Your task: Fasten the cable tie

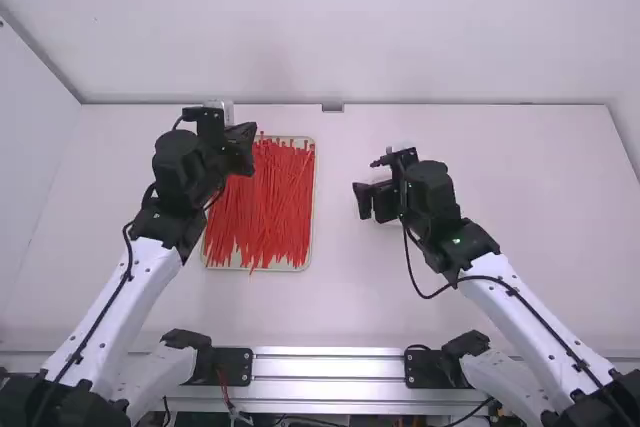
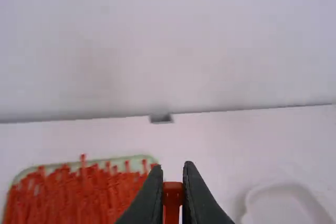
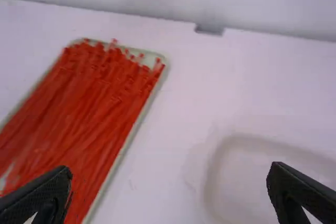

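the left gripper is seen clenched on a single red plastic cable tie, whose thick end is pinched between the two nearly closed fingers. the rest of its strap is hidden below them, so it cannot be told whether it hangs free. below and just behind this gripper, a heap of red plastic cable ties is spread lengthwise on a flat pale green rectangular tray, and the held tie appears to be lifted off that heap. off to the gripper's far side, well apart, the right gripper is held above the white table with its fingers spread wide and nothing between them. a shallow translucent white container with rounded corners lies just beneath and ahead of those open fingers, and no tie can be made out inside it. judged from this, only the first part of the task is done: one tie has been singled out and grasped. no loop is formed, and the tail is not seen threaded through the head. what is left is judged to be most of the work: the tie has to be brought toward the released right gripper, its free end taken there, fed through the head and pulled tight.
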